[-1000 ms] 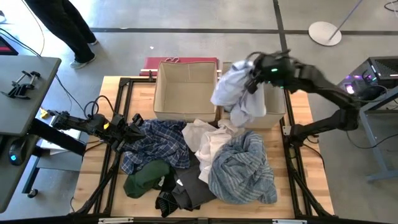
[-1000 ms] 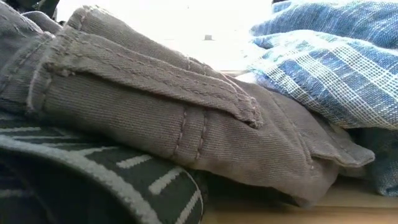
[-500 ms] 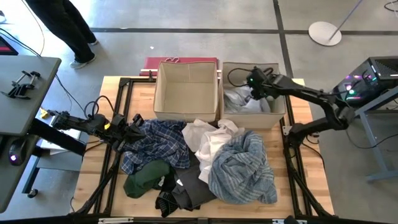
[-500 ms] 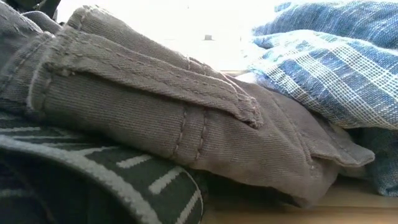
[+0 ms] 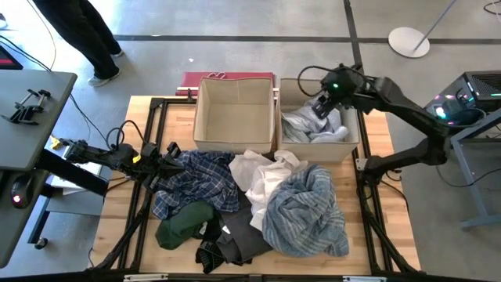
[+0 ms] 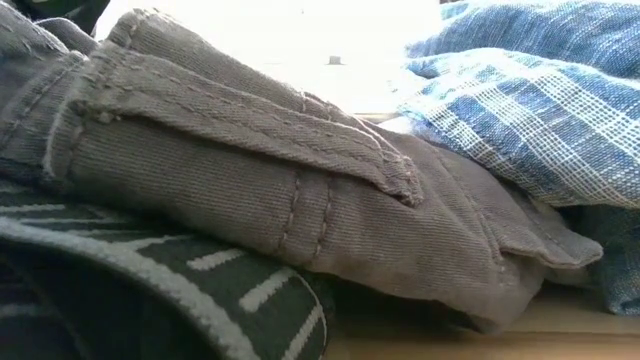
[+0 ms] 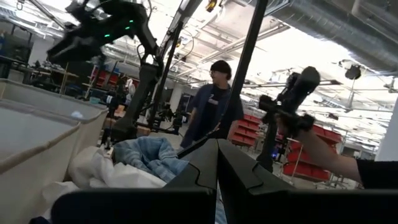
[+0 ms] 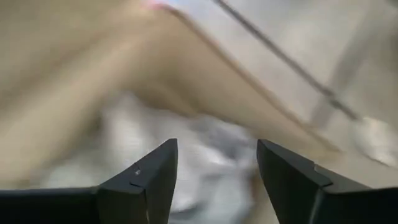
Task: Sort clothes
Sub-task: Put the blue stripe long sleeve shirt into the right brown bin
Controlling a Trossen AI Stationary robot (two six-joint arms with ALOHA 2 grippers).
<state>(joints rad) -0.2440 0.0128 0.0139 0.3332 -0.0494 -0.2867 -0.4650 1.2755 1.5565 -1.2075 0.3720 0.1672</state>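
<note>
The left gripper (image 5: 164, 153) rests, jaws closed on nothing, at the left edge of the clothes (image 5: 250, 204) heaped on the surface, while the right gripper (image 5: 322, 103) (jaws parted, empty) hovers over the pale shirt (image 5: 309, 127) in the right-hand box (image 5: 354, 133).

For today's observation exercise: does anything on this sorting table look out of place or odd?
Little stands out. The pale grey shirt lies crumpled inside the right box, under the open right gripper. The left box looks empty. The remaining clothes sit in a tangled heap, unsorted.
</note>
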